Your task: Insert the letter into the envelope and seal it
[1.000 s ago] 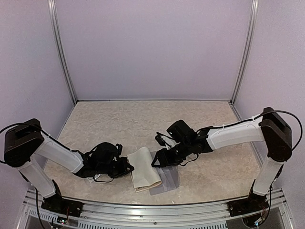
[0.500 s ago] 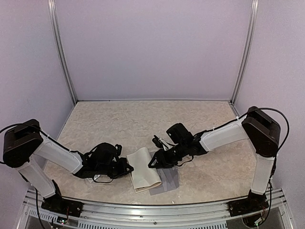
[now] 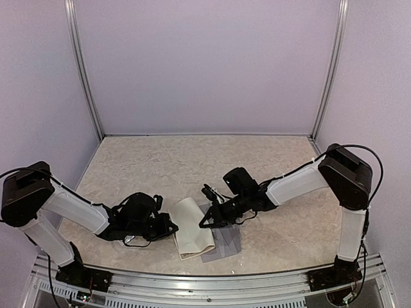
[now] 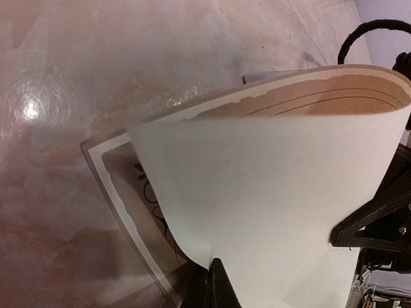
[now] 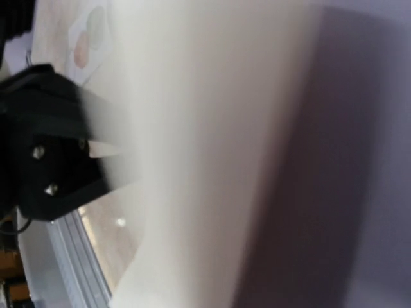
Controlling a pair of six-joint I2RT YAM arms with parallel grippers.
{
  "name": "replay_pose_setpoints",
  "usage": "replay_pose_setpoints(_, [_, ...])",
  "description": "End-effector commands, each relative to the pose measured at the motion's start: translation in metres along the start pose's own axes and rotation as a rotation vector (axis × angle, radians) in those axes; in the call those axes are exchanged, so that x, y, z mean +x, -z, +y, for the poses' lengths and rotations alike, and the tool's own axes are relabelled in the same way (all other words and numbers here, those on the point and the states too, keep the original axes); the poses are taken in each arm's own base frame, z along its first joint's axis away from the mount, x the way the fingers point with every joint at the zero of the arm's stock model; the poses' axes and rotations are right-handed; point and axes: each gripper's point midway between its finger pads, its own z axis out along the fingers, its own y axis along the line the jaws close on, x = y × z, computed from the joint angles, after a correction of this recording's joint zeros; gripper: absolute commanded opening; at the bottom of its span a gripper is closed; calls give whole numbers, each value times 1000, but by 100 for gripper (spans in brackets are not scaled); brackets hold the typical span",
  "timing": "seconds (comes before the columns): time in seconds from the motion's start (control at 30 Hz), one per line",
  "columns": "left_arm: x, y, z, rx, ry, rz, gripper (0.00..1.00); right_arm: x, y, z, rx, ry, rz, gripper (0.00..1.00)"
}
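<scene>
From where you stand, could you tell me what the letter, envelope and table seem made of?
Letter: matte cream paper, probably; it bends in a smooth curve. Envelope: thin grey paper, seemingly, lying flat; little shows. Table: hard glossy top, marbled beige, with a lamp glint; stone or laminate, I cannot tell.

The letter was cream, the envelope grey, and the surface mottled beige (rather like marble); the walls were pale lilac.
</scene>
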Motion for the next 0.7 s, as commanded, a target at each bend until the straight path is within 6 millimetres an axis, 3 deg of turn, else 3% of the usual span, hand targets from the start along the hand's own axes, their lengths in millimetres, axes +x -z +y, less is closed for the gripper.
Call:
replay_pose_setpoints(0.0, [9, 13, 33, -138, -41, 14, 4, -10, 10, 16, -43, 58, -33, 0])
replay_pose_setpoints(0.07, [-6, 26, 23, -139, -71, -44, 15, -13, 16, 24, -39, 97, -44, 0])
replay_pose_setpoints(0.23, [-57, 86, -25, -85, -185, -219, 59, -15, 37, 46, -18, 235, -28, 0])
replay_pose_setpoints(0.37, [-79, 143, -96, 139, -368, -294, 89, -8, 52, 66, -16, 338, 18, 0])
replay_pose_setpoints(0.47, [-76, 161, -131, 238, -472, -241, 99, -2, 60, 90, -21, 439, 52, 0])
replay_pose_setpoints(0.67, [-62, 148, -157, 248, -566, -95, 99, 12, 61, 119, 5, 567, 117, 0])
